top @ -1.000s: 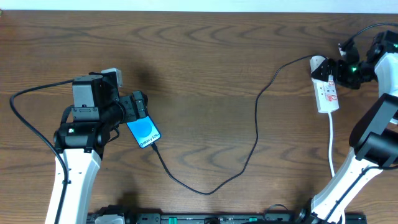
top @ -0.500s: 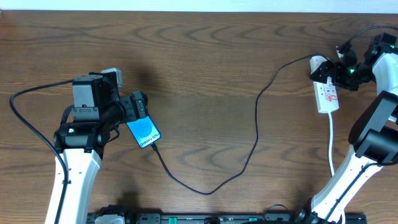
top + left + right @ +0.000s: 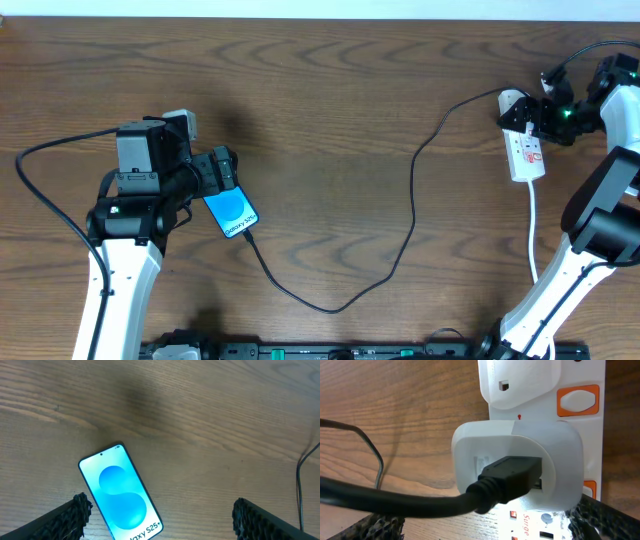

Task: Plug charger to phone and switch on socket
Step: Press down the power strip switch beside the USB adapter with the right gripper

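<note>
The phone (image 3: 231,212) lies flat with its blue screen lit, also seen in the left wrist view as the phone (image 3: 121,497). My left gripper (image 3: 224,172) hovers over its upper end, open; in the wrist view the left gripper (image 3: 161,505) holds nothing. The black charger (image 3: 411,215) runs from the phone's lower end in a long loop to a white adapter (image 3: 517,467) on the socket (image 3: 525,150). My right gripper (image 3: 538,112) is at that end of the strip, and in its own view the right gripper (image 3: 490,525) stands open, straddling the adapter. An orange switch (image 3: 577,401) shows beyond it.
The strip's white cord (image 3: 533,230) trails toward the front edge beside the right arm. The left arm's own black cable (image 3: 40,200) loops out at the far left. A black rail (image 3: 350,350) runs along the table's front.
The right gripper has shifted slightly over the strip's plug end. The left arm, phone and cable are unmoved.
</note>
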`<state>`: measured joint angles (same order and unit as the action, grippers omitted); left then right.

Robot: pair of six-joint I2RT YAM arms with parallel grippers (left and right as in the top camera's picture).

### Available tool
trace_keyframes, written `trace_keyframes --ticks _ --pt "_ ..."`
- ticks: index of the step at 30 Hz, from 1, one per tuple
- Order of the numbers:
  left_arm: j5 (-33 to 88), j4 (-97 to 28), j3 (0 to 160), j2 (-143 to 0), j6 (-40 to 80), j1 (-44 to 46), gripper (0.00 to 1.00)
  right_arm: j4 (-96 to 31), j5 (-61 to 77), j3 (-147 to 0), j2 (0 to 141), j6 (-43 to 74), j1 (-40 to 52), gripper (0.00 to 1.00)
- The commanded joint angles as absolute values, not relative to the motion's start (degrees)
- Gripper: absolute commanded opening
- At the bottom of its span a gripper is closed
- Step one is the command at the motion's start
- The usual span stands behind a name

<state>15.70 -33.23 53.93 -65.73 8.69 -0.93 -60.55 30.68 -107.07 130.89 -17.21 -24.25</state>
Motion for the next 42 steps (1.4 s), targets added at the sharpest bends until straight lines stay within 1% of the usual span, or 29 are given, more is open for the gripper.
trace_keyframes --ticks 1,42 --pt "14.9 -33.4 54.7 -65.6 7.5 -0.8 0.93 -60.9 37.0 -106.8 132.7 -17.6 -22.7 0.99" --pt "14.9 -33.4 54.7 -65.6 7.5 -0.8 0.93 -59.9 40.7 -105.5 132.7 -15.2 -20.5 0.99"
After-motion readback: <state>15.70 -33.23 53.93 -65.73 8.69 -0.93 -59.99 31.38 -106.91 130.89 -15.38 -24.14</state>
